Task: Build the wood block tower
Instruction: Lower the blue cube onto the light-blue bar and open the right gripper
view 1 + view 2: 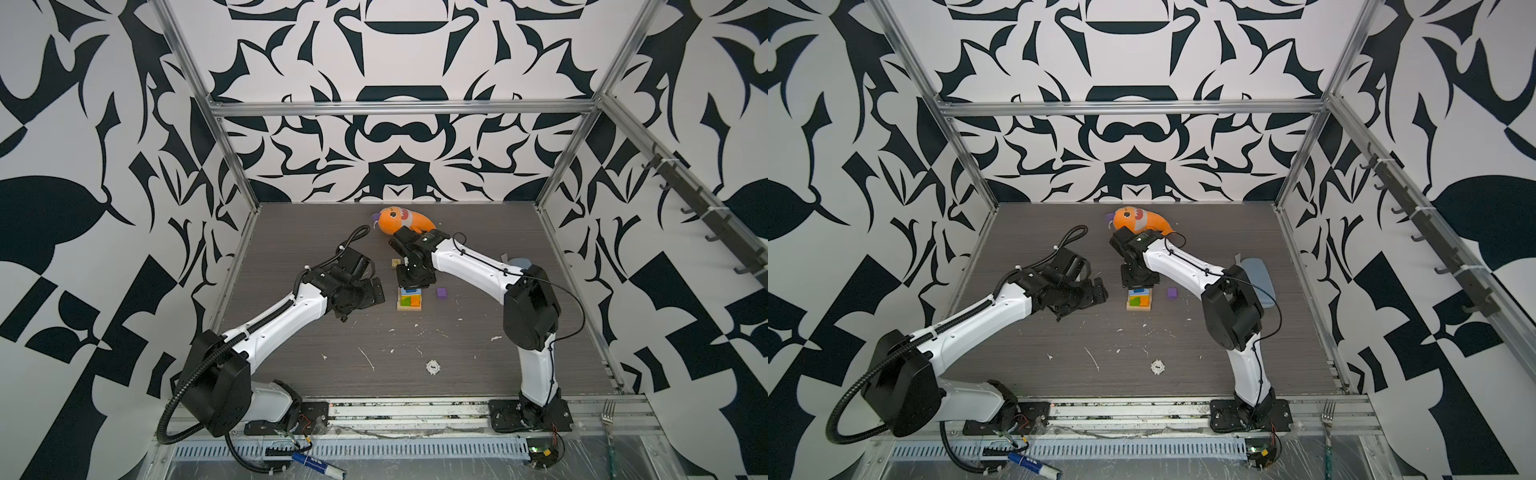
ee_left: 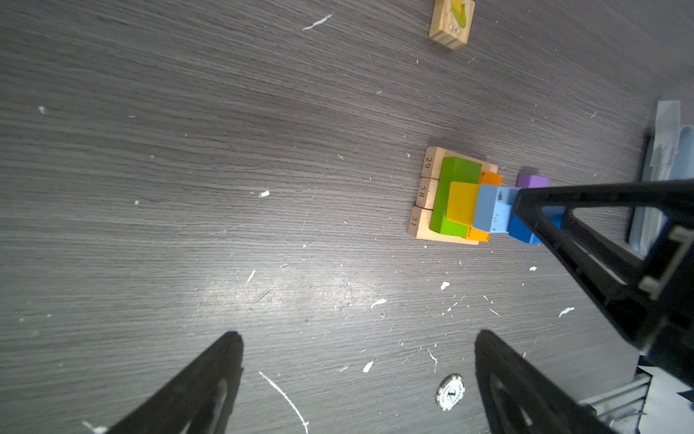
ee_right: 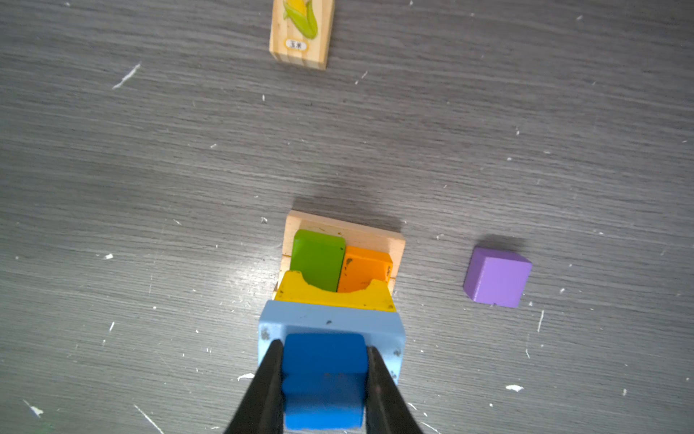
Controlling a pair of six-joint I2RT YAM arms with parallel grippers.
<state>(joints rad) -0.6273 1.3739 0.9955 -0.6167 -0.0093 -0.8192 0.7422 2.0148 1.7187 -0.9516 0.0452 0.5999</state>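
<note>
- Wood block tower (image 1: 409,300) – stands near the middle of the tabletop (image 1: 374,340), between the two arms in both top views.
- Base layer: three tan bars (image 2: 422,193) lying side by side, flat on the tabletop.
- Second layer: green brick (image 3: 317,257) and orange brick (image 3: 362,272), side by side and touching, on the bars.
- Third layer: yellow brick (image 3: 334,298), laid across the green and orange bricks.
- Fourth layer: light-blue brick (image 3: 330,323), directly over the yellow brick.
- Right hand (image 3: 323,349) – positioned straight above the tower, fingers pointing down, clenched on the blue cube (image 3: 323,379). One finger presses each side face.
- The blue cube is over the light-blue brick. Whether it touches the brick cannot be told.
- Left hand (image 2: 358,335) – released, jaws spread wide with nothing between them. It hangs over bare tabletop beside the tower on the left and is apart from it.
- Purple cube (image 3: 496,276) – loose on the tabletop near the tower, on its right in both top views, touching nothing.
- Picture block (image 3: 300,34) with a corn cob printed on it – lies flat beyond the tower, apart from it.
- Plush fish (image 1: 405,220) – at the far edge of the tabletop, behind the right arm.
</note>
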